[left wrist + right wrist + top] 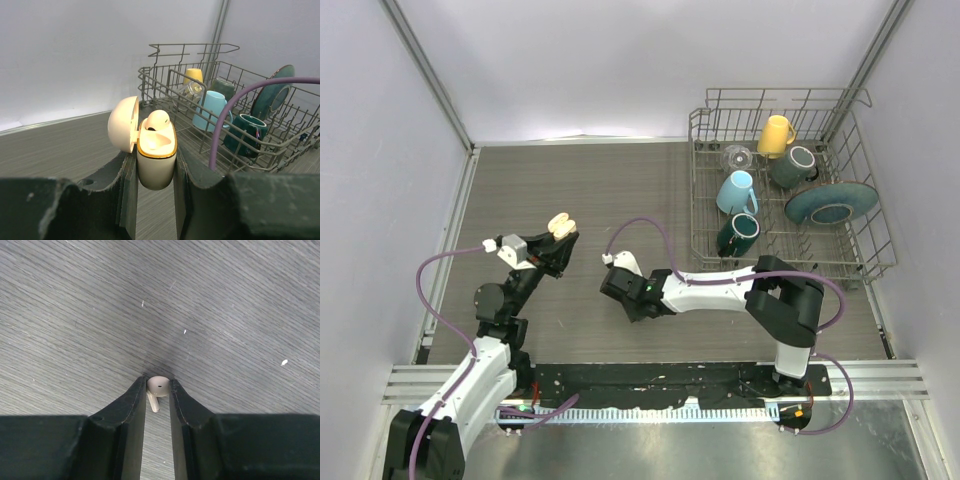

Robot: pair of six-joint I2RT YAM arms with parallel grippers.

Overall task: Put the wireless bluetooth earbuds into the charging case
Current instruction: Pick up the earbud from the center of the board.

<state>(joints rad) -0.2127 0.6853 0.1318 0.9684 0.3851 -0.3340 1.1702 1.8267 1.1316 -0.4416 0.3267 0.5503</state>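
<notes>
My left gripper (pixel 156 167) is shut on a cream charging case (pixel 156 157) with a gold rim, held upright with its lid open to the left. One cream earbud (pixel 157 120) sits in the case's far slot; the near slot shows bare. In the top view the case (pixel 561 224) is at my left gripper's (pixel 560 238) tips. My right gripper (pixel 158 390) is shut on a second cream earbud (pixel 158 386), pinched by its head at the fingertips, stem pointing to the front, close over the table. In the top view my right gripper (pixel 614 287) is at table centre.
A wire dish rack (pixel 861 262) stands at the back right, holding a yellow mug (pixel 776 135), a light blue mug (pixel 736 191), two dark green mugs (pixel 738 233), a glass and a teal plate (pixel 830 203). Walls close in the table (pixel 590 180) on three sides.
</notes>
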